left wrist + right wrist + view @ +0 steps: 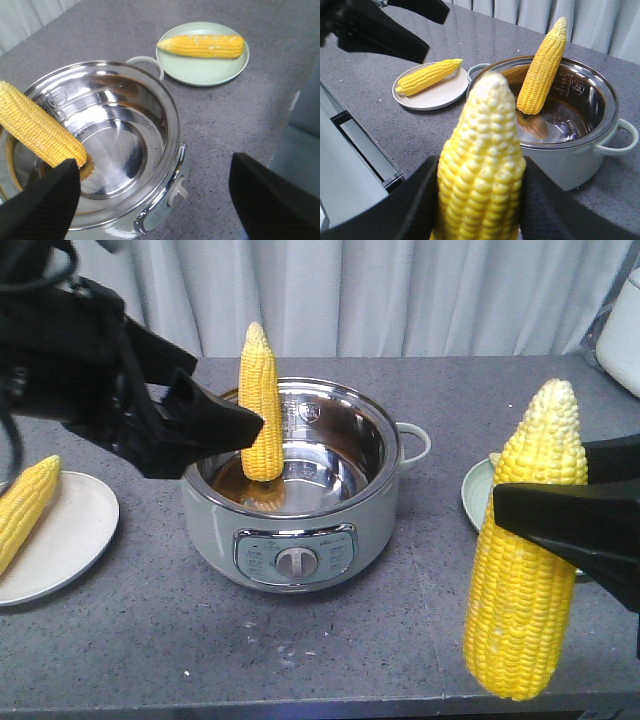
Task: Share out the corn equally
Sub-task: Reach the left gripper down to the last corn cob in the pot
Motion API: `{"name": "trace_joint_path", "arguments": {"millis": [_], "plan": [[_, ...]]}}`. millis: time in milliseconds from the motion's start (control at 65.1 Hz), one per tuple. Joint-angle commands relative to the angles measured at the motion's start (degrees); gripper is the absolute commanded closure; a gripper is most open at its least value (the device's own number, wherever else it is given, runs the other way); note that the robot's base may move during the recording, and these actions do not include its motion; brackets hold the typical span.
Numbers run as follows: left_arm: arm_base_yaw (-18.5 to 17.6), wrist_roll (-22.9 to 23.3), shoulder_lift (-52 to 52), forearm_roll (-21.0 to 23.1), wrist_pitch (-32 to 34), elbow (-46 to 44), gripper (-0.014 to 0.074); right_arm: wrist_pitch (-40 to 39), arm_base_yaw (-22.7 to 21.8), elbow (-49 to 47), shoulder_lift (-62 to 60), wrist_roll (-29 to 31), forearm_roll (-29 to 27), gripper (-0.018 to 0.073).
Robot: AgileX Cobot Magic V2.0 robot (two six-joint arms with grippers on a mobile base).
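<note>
The right gripper [480, 210], jaws clamped on an upright cob [482, 145], hangs over the bench's [400, 640] front right edge, the left gripper [152, 170], jaws apart, sits beside a leaning cob [260, 400] in the pot [300, 540] mid-bench, and a third cob [25, 510] and fourth cob [205, 46] lie on the left plate [70, 530] and right plate [200, 75].

The corn [262, 400] is yellow, paler-tipped; pot [210, 518] silver, table [150, 640] speckled grey, plate [200, 75] perhaps pale green.

The left gripper [155, 200] and right gripper [480, 215] are matte black, with broad tapering fingers [270, 200] (finely textured pads [45, 200]), and a black cable [45, 270] loops behind the left.
</note>
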State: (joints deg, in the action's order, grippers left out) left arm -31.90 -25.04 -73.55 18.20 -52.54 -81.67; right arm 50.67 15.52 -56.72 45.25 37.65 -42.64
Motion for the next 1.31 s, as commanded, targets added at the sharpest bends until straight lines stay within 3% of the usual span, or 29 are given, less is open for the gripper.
{"name": "trace_joint_path", "arguments": {"millis": [0, 184, 292, 338, 476, 738, 999, 1291], "plan": [[-4.5, 9.1, -1.7, -9.7, 5.8, -1.8, 0.0006, -3.0, -0.4, -1.3, -0.2, 0.5, -1.9, 0.0335], [-11.8, 30.5, -7.9, -33.2, 5.1, -2.4, 0.0006, -3.0, -0.4, -1.3, -0.2, 0.5, -1.9, 0.0335], [-13.8, 39.7, -12.6, -43.6, -2.0, -6.8, 0.0006, -3.0, -0.4, -1.3, -0.2, 0.5, -1.9, 0.0335], [-13.9, 42.2, -14.5, -45.2, -5.7, -9.7, 0.0006, -3.0, -0.4, -1.3, -0.2, 0.5, -1.9, 0.0335], [-13.5, 46.4, -20.4, -45.8, -13.0, -18.2, 0.0006, -3.0, -0.4, -1.3, -0.2, 0.5, -1.9, 0.0335], [-9.4, 52.3, -28.6, -44.1, -14.9, -28.7, 0.0006, -3.0, -0.4, -1.3, -0.2, 0.5, -1.9, 0.0335], [-5.0, 52.9, -32.3, -39.5, -12.4, -30.4, 0.0006, -3.0, -0.4, -1.3, -0.2, 0.5, -1.9, 0.0335], [-3.4, 52.9, -34.3, -39.5, -8.1, -30.4, 0.0006, -3.0, -0.4, -1.3, -0.2, 0.5, -1.9, 0.0335]]}}
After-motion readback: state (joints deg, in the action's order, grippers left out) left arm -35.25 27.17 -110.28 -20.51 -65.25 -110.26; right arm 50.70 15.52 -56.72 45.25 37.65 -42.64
